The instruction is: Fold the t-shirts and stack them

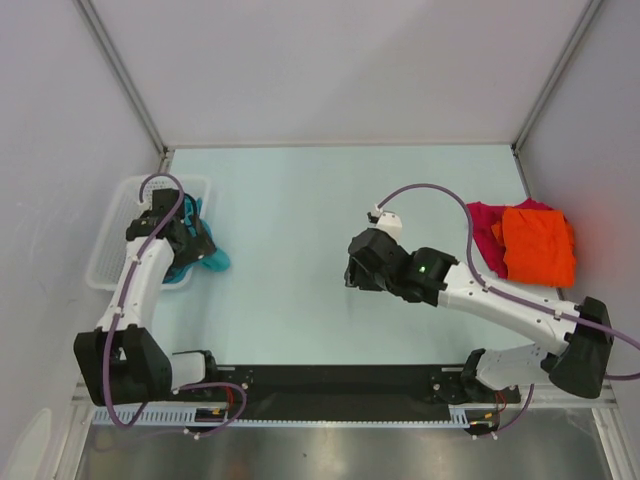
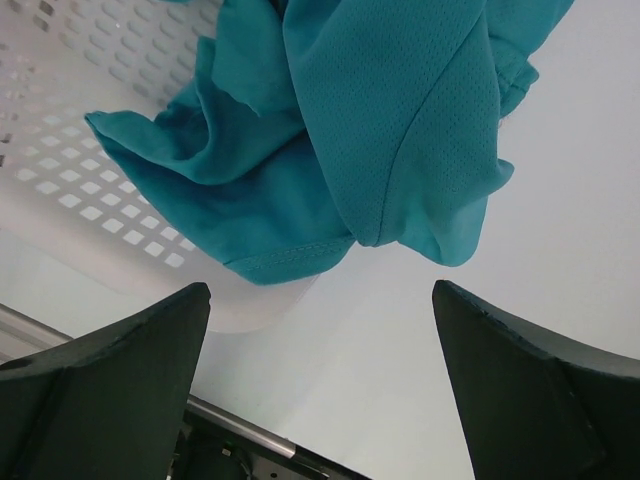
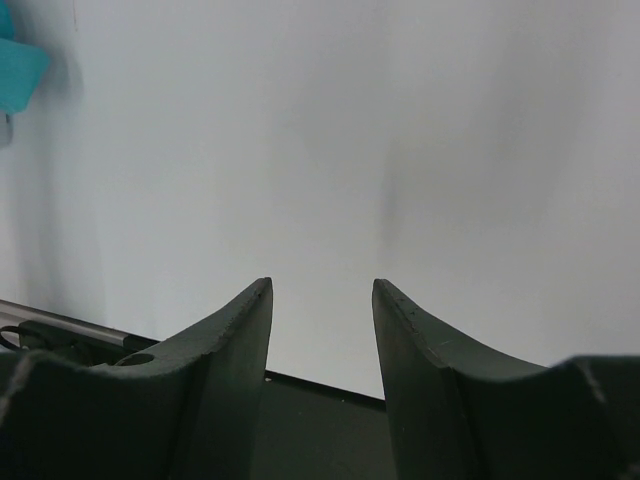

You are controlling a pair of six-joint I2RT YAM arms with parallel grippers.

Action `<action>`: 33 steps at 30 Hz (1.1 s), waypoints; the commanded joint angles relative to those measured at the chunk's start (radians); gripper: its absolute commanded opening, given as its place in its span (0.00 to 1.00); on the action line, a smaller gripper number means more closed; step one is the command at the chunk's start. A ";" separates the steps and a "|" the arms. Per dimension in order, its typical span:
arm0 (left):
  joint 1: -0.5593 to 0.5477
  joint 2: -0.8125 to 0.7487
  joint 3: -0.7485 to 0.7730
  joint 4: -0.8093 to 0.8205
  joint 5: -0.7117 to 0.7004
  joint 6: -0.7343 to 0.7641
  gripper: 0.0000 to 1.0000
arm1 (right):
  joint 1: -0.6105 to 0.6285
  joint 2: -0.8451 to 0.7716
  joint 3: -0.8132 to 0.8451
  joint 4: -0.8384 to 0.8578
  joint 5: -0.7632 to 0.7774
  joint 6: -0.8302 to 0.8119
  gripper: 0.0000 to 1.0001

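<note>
Left wrist shows teal t-shirt (image 2: 400,130) just beyond left gripper's (image 2: 320,290) spread fingers

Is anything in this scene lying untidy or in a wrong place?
Yes. The teal t-shirt is crumpled and hangs over the rim of the white basket, partly spilling onto the table. At the right, the magenta t-shirt sticks out unevenly from under the orange t-shirt.
</note>
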 commanded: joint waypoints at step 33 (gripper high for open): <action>-0.080 0.084 -0.198 0.293 0.374 0.027 0.00 | -0.068 -0.248 -0.083 -0.014 0.030 -0.022 0.50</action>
